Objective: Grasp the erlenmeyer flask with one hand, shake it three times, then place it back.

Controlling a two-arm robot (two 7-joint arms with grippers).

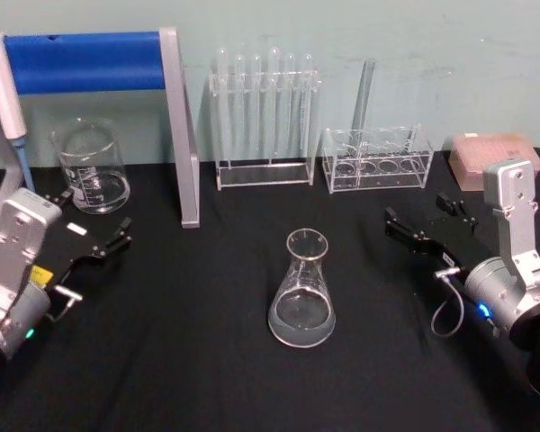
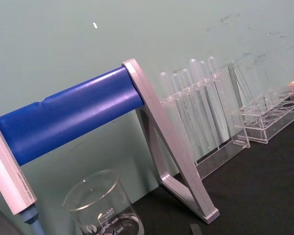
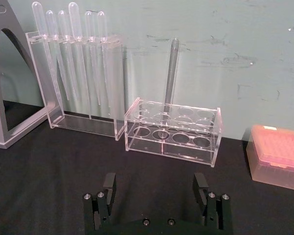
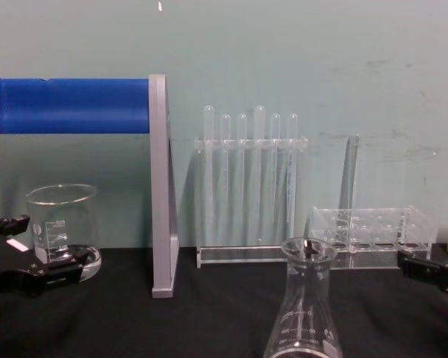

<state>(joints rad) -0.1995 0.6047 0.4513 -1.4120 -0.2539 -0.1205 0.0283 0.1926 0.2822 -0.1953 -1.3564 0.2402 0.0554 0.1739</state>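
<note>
The clear glass conical erlenmeyer flask (image 1: 301, 292) is standing upright on the black-covered table (image 1: 207, 360), near the middle of the work area and in front of the racks. Nothing is touching it. In the chest view the flask (image 4: 305, 313) is rising in the foreground, its flared rim free.

The right black two-jawed tool (image 1: 429, 223) is hanging over the table to the flask's right, well apart from it and pointing toward the back. Its jaws are standing spread wide, with nothing between them; the right wrist view shows the tool (image 3: 157, 188) facing the low clear plastic tube rack (image 3: 171, 132) rather than the flask. The left black tool (image 1: 94, 236) is sitting over the table's left side, in front of the straight-sided glass beaker (image 1: 92, 168), and its jaws are also looking parted and empty.

Judging from how things lie, the task is either at its very beginning or already over; the pictures alone are not settling which. With both tools empty and the flask standing untouched, no grasp is under way. If it is the start, everything is remaining: reaching in, closing around the neck or body, lifting, three shakes, and setting it back down.
</note>
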